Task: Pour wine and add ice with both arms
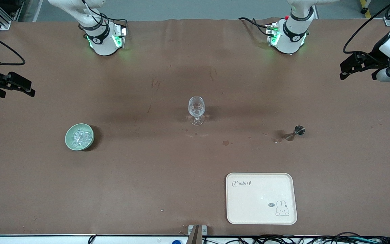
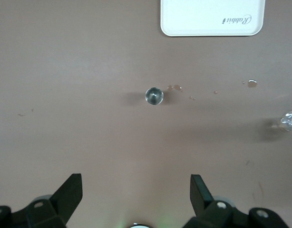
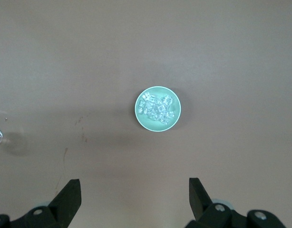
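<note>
A clear stemmed glass point(image 1: 196, 108) stands upright in the middle of the brown table; it looks empty. The ice point(image 1: 81, 136) is heaped in a pale green bowl point(image 1: 69, 142) toward the right arm's end. A small metal measuring cup point(image 1: 296, 132) stands toward the left arm's end. My left gripper point(image 1: 343, 72) hangs open and empty in the air at its end of the table; in its wrist view point(image 2: 136, 190) the cup point(image 2: 154, 96) is below it. My right gripper point(image 1: 29, 89) hangs open and empty at its end; in its wrist view point(image 3: 134, 192) the bowl point(image 3: 178, 114) and ice point(image 3: 156, 108) lie below.
A cream tray point(image 1: 261, 198) with a rabbit print lies near the front camera's edge, nearer than the cup; it also shows in the left wrist view point(image 2: 212, 19). Small wet spots point(image 1: 225, 143) mark the table between glass and cup.
</note>
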